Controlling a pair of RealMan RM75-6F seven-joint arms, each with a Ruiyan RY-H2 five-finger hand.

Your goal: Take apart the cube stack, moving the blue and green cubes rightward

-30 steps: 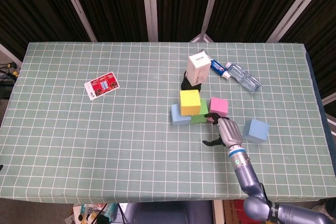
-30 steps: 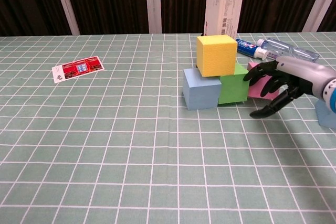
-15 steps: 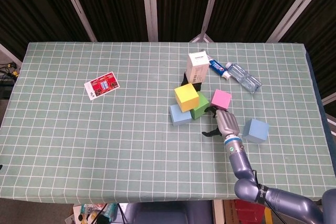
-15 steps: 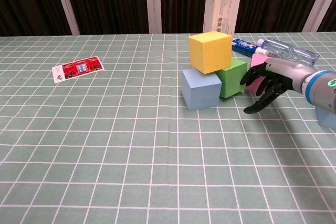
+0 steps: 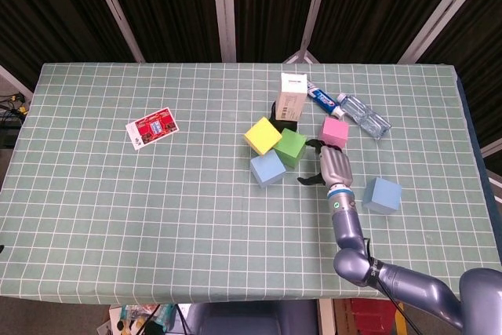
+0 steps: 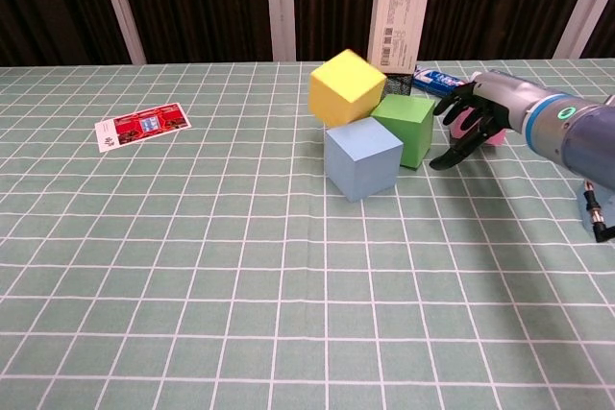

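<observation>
Since the right hand (image 6: 468, 122) has pushed in from the right over the last second, the whole cluster has rotated and slid leftward across the checked cloth of the tabletop (image 5: 157, 194), the wrong way for a rightward move. The yellow cube (image 6: 348, 86) now tips off the stack, leaning on the blue cube (image 6: 362, 157) and green cube (image 6: 405, 128), which sit left of the hand. All look like matte foam with soft edges. The hand's fingers are spread and curved, holding nothing, just beside the green cube. The left hand is out of sight.
</observation>
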